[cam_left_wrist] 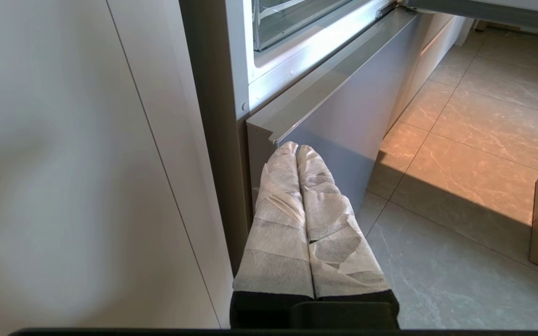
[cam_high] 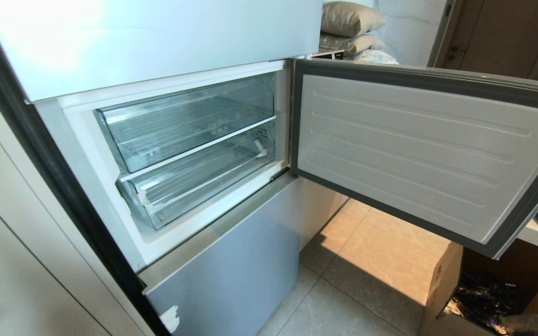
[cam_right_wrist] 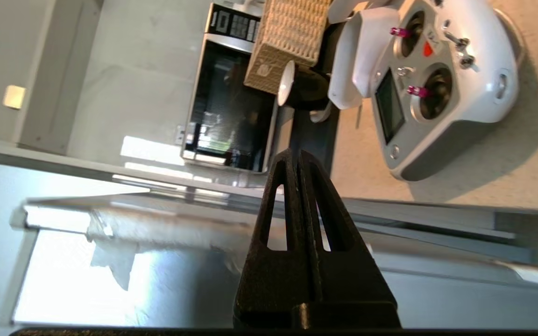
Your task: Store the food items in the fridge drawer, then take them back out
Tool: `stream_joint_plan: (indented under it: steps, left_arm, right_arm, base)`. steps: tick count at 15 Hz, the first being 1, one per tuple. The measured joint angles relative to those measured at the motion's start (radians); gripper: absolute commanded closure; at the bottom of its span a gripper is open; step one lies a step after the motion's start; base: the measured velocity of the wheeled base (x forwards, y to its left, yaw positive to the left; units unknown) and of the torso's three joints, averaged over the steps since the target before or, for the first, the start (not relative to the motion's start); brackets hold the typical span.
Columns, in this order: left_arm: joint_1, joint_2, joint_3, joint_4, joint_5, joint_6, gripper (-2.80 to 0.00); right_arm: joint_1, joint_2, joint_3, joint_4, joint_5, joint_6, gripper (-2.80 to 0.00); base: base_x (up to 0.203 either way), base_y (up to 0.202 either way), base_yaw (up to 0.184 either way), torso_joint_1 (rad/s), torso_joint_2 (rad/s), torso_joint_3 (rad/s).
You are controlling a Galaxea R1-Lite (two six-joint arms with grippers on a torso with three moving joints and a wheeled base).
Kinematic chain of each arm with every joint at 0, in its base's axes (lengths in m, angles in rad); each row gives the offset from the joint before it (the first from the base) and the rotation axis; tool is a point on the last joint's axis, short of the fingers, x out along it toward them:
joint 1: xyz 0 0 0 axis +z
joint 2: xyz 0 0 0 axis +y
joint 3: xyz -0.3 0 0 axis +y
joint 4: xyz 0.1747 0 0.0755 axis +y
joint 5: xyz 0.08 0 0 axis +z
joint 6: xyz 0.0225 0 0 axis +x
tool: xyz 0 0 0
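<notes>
Here the fridge's middle door stands swung wide to the right, showing its ribbed white inner face; inside the compartment sit two clear bins, one above the other; the upper one carries faint "coolBox" print; the lower one is the fridge drawer, pushed in, ribbed floor visible, whitish patch at its right front corner; no red fruit shows in either bin or in any view; below, the silver-blue lower panel is closed, with a white scuff near its bottom left corner.

Neither arm appears in the head view; left gripper seen from its wrist camera, fingers wrapped in whitish tape, pressed together, holding nothing, hanging low near the top left corner of the lower panel, tiled floor beyond; right gripper seen from its wrist camera, black fingers pressed together, nothing between them, above the top edge of a grey door; beyond it a counter with a white remote controller, a wicker basket and a microwave.

Cardboard box on the floor at lower right; pillows stacked behind the fridge.
</notes>
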Motion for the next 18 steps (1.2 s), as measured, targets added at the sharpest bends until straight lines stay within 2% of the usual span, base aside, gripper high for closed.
stream_joint_plan:
  steps: [2,5,9,12,15,18]
  left_arm:
    - [0.0,0.0,0.0,0.0,0.0,0.0,0.0]
    - [0.0,0.0,0.0,0.0,0.0,0.0,0.0]
    - [0.0,0.0,0.0,0.0,0.0,0.0,0.0]
    - [0.0,0.0,0.0,0.0,0.0,0.0,0.0]
    - [0.0,0.0,0.0,0.0,0.0,-0.001,0.0]
    - [0.0,0.0,0.0,0.0,0.0,0.0,0.0]
  right_arm:
    - [0.0,0.04,-0.061,0.002,0.065,0.059,0.0]
    - [0.007,0.051,-0.054,0.038,0.166,0.071,0.0]
    - [0.045,0.013,0.001,0.05,0.173,0.067,0.0]
    - [0.055,-0.075,0.095,0.05,0.181,0.066,0.0]
    - [0.026,-0.256,0.205,0.051,0.183,0.068,0.0]
    - [-0.032,-0.494,0.259,0.057,0.155,0.082,0.0]
  base:
    - [0.0,0.0,0.0,0.0,0.0,0.0]
    - [0.0,0.0,0.0,0.0,0.0,0.0]
    - [0.0,0.0,0.0,0.0,0.0,0.0]
    - [0.0,0.0,0.0,0.0,0.0,0.0]
    - [0.0,0.0,0.0,0.0,0.0,0.0]
    - [0.0,0.0,0.0,0.0,0.0,0.0]
